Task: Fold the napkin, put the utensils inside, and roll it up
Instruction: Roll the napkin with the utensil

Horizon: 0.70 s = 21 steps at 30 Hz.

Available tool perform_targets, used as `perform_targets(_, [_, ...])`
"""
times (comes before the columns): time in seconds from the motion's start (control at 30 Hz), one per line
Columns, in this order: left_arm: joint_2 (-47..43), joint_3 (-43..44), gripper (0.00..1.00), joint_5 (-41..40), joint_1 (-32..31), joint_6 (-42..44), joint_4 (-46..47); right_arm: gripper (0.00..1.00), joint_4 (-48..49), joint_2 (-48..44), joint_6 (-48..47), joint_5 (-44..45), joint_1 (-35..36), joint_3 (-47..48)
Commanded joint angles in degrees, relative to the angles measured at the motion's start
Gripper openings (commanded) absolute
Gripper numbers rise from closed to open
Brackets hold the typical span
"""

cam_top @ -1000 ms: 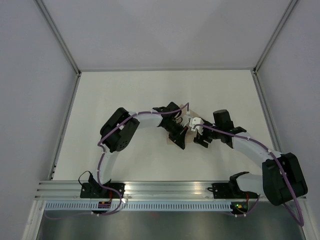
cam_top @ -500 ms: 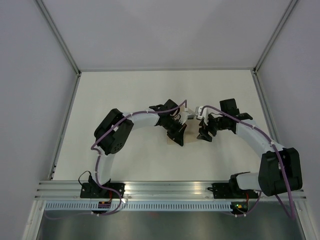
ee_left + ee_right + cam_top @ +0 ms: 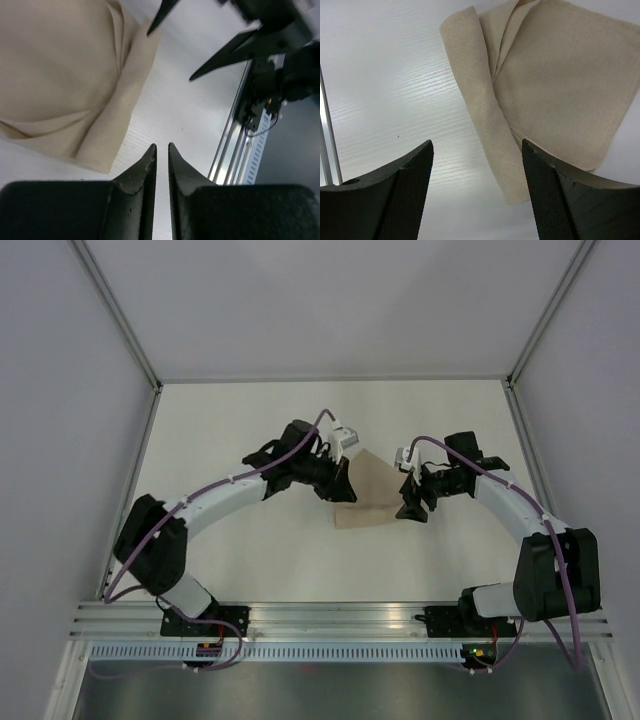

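Closed almost completely, the left gripper (image 3: 161, 146) shows only a thin slit between its two dark fingers, and nothing is caught in that slit. Its tips point at bare white table (image 3: 165, 110), just beside the near corner of the napkin (image 3: 65, 75). The tips do not touch the surface.

Over on the other side, the right gripper (image 3: 477, 145) has its fingers spread wide and holds nothing. Tabletop and the napkin's edge show through the gap between them. The cloth lies ahead of the fingers, not between them.

Seen from above, the beige napkin lies flat on the table about mid-depth, a little right of centre, with one gripper on either side of it. The left one hangs at its left edge and the right one just beside its right edge. The cloth is folded into several layers. In the right wrist view a long narrow flap runs along one side, overlapping a broader, roughly square panel, and two or three layer edges fan out at the far corner. The left wrist view shows soft creases across the top layer.

An aluminium rail (image 3: 330, 615) runs along the table's near edge, where both arm bases are bolted.
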Motion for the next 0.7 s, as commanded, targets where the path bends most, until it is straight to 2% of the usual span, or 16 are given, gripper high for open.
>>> perform_targets(0.0, [-11.6,-1.0,0.20,-9.6,3.2,-7.8,11.2,0.77,-1.1,0.9,-1.5,-5.6,-0.4,2.5])
perform_targets(0.1, [-15.9,-0.5,0.23,-9.2,9.9,-18.5,19.4,0.77,-0.4,1.7,-0.5,-5.7,-0.4,3.3])
perform_targets(0.13, [-16.1,-0.1,0.23,-7.3,11.7,-24.1,21.0,0.77,-0.3,2.0,0.2,-5.9,-0.4,3.7])
perform_targets(0.17, [-15.5,0.2,0.23,-5.0,15.3,-26.9,26.8,0.77,-0.2,2.0,0.4,-5.9,-0.4,3.7])
perform_targets(0.23, [-14.3,-0.1,0.24,1.4,17.9,-34.6,33.2,0.77,1.2,2.1,1.7,-5.7,-0.4,3.3])
perform_targets(0.3, [-12.2,-0.4,0.33,5.6,20.3,-38.9,41.4,0.77,2.7,3.1,2.4,-4.5,0.4,3.2])
perform_targets(0.33, [-11.9,-0.5,0.34,5.9,20.8,-41.0,42.5,0.77,3.1,3.5,2.4,-2.8,0.9,3.2])
perform_targets(0.47, [-15.6,-2.7,0.39,2.5,21.0,-36.1,42.7,0.77,7.0,5.9,3.1,3.3,5.7,1.5])
perform_targets(0.57, [-22.5,-5.6,0.48,-3.4,20.9,-31.6,43.2,0.77,13.2,7.0,4.1,8.2,8.9,-1.0])
perform_targets(0.6, [-24.0,-5.9,0.55,-6.0,20.8,-30.4,43.0,0.77,14.3,8.2,4.6,8.5,9.3,-1.0])
perform_targets(0.67, [-27.5,-6.3,0.62,-9.1,20.6,-27.3,41.5,0.77,15.0,10.2,4.9,9.5,9.5,-0.2])
